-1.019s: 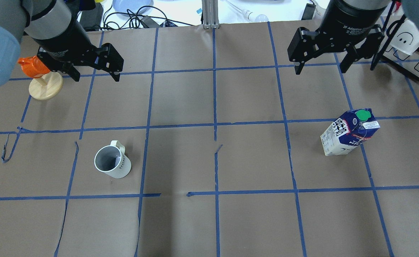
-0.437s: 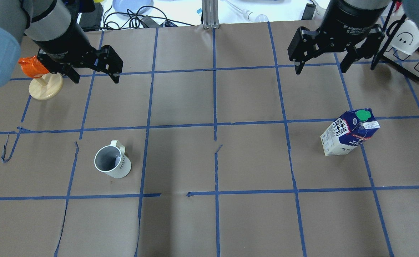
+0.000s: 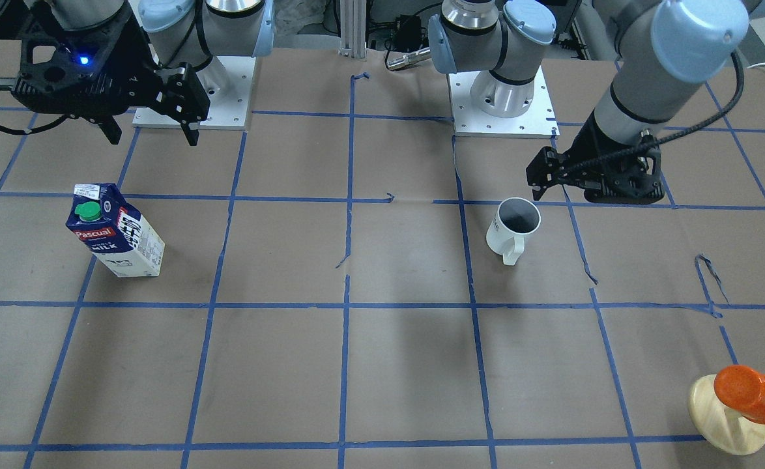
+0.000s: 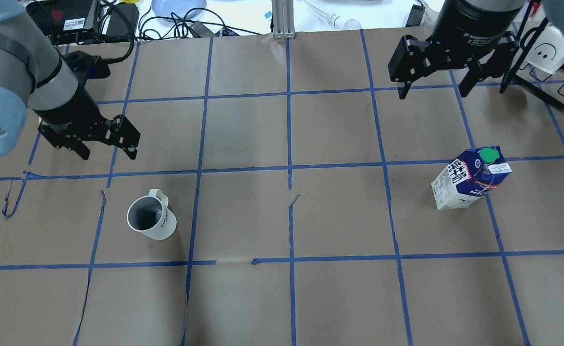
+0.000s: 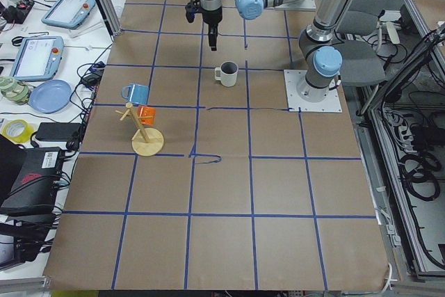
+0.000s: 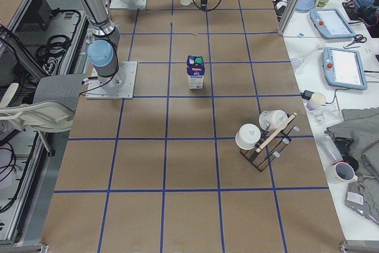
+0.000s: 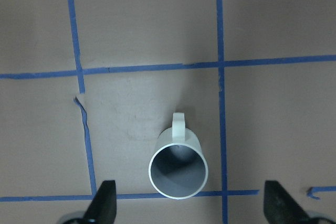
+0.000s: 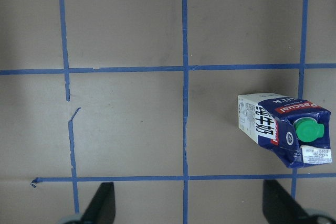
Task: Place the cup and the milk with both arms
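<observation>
white cup [image 4: 151, 220] (grey inside), upright

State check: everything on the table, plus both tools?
cup: upright, empty, not grasped.
milk: upright, capped, not grasped.
left tool: open, empty, clear of the cup.
right tool: open, empty, clear of the milk.
orange cup: hung on the wooden stand.

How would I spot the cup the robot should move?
On the brown table with blue tape lines, look near the left gripper. The cup stands upright there: small, white, one handle, grey inside, unlike the tall blue milk.
</observation>
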Controlling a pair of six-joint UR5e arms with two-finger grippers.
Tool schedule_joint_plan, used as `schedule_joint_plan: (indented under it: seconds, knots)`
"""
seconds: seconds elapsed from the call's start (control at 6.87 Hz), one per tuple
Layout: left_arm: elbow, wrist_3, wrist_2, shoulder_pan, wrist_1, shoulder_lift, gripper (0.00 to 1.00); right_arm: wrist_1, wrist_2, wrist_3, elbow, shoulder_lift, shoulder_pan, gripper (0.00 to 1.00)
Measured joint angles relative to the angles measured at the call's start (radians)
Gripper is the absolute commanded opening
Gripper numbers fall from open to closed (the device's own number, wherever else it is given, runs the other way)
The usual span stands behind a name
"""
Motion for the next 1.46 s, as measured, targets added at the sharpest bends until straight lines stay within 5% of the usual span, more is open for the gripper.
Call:
schedule_joint_plan:
  seconds: [0.44,0.87,1.02,1.17,1.46]
  knots:
    - [-0.194,0.069,-0.007,0.055,0.169,-0.020,1.00,0.000,-0.003,-0.001,-0.001,0.000,-0.002,1.00]
    - [-0.285,0.070,-0.005,0.067,0.248,-0.050,0.99,0.000,-0.002,-0.001,-0.002,0.000,-0.002,1.00]
    - [-0.321,0.070,-0.004,0.068,0.282,-0.058,0.69,0.000,-0.001,-0.002,-0.002,0.000,-0.002,1.00]
    - [-0.349,0.066,-0.004,0.068,0.303,-0.063,0.11,0.000,0.000,-0.002,-0.003,0.000,-0.002,1.00]
    - [-0.369,0.060,-0.003,0.067,0.353,-0.063,0.00,0.000,-0.001,-0.001,-0.004,0.000,-0.002,1.00]
